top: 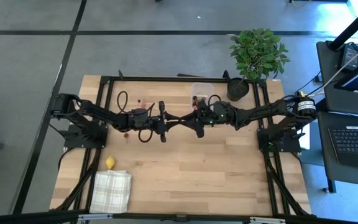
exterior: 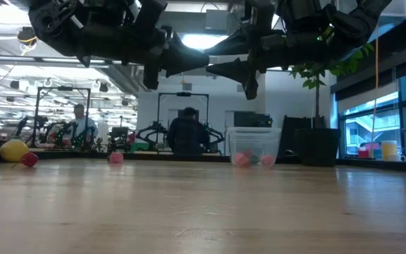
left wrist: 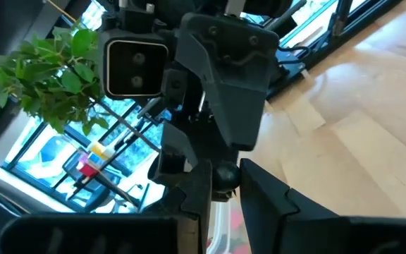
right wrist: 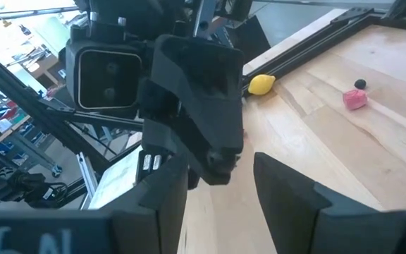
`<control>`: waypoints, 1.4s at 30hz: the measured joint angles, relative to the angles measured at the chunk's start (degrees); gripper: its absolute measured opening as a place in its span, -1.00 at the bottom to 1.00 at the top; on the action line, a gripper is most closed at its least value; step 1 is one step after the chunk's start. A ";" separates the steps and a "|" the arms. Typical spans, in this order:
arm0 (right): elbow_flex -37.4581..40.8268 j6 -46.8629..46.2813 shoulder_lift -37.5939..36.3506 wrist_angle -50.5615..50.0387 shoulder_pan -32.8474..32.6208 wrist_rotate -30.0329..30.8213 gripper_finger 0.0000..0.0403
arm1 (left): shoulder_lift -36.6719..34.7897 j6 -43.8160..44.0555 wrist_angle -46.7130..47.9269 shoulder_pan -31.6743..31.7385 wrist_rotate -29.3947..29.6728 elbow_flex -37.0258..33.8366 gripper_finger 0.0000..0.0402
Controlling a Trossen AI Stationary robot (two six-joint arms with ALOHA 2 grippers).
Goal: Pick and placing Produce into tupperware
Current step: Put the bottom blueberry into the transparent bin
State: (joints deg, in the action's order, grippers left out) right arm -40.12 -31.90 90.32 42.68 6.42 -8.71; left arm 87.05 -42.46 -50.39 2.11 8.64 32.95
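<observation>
Both arms meet above the table's middle, raised off the wood. My left gripper [top: 174, 119] [left wrist: 225, 194] faces my right gripper [top: 186, 117] [right wrist: 220, 204] tip to tip, each turned a quarter turn against the other. The left one is shut on a small dark berry [left wrist: 225, 176]. The right one is open, its fingers standing either side of the left fingertips. The clear tupperware [top: 202, 90] [exterior: 254, 144] stands by the far edge with pink pieces inside. A lemon [top: 110, 163] [right wrist: 261, 85] and loose red pieces [top: 126, 134] [right wrist: 355, 99] lie on the table's left half. My left gripper pinches the dark berry [left wrist: 225, 176] between its two fingers [left wrist: 196, 201], coming level from the table's left. The berry is lifted clear of the table. Whether my right gripper touches the berry or the left fingers, I cannot tell.
A black pot [top: 237, 89] with a green plant [top: 257, 53] stands right of the tupperware. A white checked cloth [top: 112, 190] lies at the near left corner. Bare wood stretches across the near half. People sit in the room beyond the far edge [exterior: 187, 130].
</observation>
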 joint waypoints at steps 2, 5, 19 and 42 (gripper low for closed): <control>0.00 0.25 0.00 0.00 0.00 0.00 -0.18 | 0.00 0.05 0.00 0.00 0.00 0.00 -0.71; 0.00 0.50 0.00 0.00 0.00 0.00 -0.18 | 0.00 0.03 -0.02 0.00 -0.60 0.00 -0.71; 0.00 0.63 0.00 0.01 -0.03 -0.64 -0.18 | -0.02 0.19 -1.31 0.01 -3.65 -0.02 -0.71; -0.02 2.16 -0.04 1.02 -0.15 -3.49 -0.58 | -0.02 0.09 -1.71 -0.02 -5.40 -0.07 -0.71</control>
State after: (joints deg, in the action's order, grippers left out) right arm -40.14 -29.74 90.28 43.70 6.27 -12.20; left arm 87.02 -42.37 -52.10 2.09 3.24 32.88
